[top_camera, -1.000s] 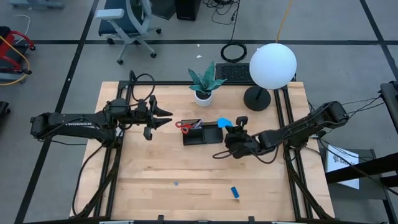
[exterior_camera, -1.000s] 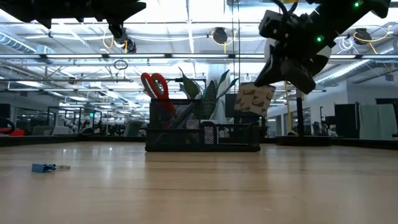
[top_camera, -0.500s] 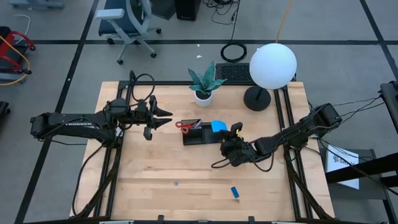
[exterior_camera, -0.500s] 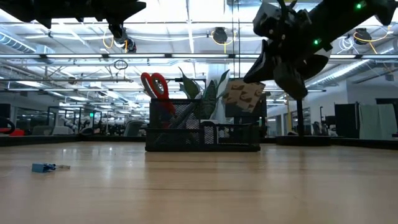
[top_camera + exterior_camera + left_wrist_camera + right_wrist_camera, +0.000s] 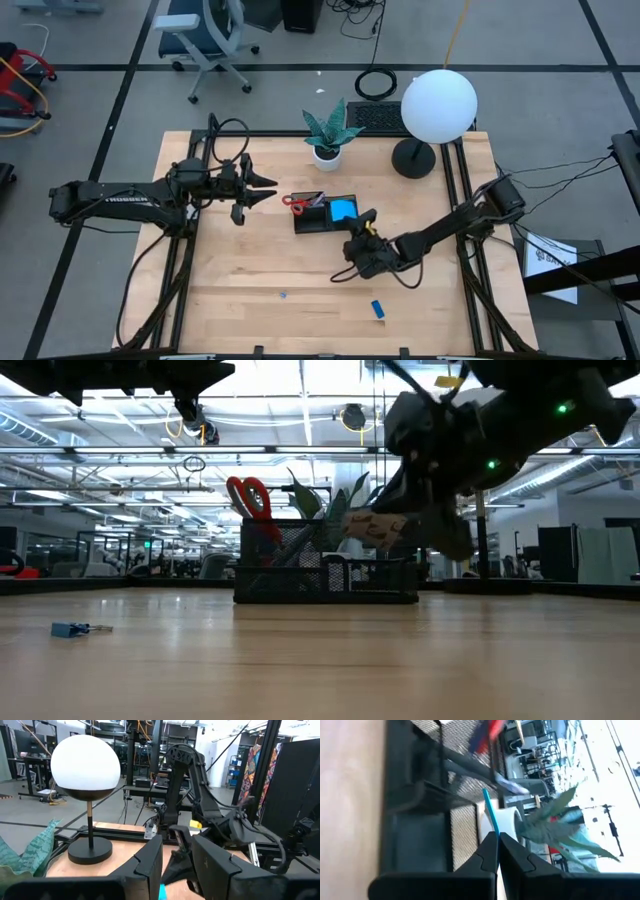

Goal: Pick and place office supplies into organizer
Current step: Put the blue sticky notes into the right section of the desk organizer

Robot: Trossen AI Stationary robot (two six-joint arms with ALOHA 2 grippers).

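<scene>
The right gripper (image 5: 364, 226) fingers are pressed together, clamped on the edge of the blue note pad (image 5: 343, 209). The pad extends from the fingertips toward 11 o'clock, over the organizer (image 5: 325, 214). The left gripper (image 5: 268, 188) hovers at the organizer's 9 o'clock, fingers apart, empty. Its arm reads "TROSSEN".

My two arms are matte black, built of slim tubes joined by chunky rounded joints. White lettering runs along my left arm (image 5: 120, 198). Black cables loop loosely off both arms. My right arm (image 5: 450, 222) carries small green lights. My fingers (image 5: 150, 865) are flat, angular, dark plastic wedges.
</scene>
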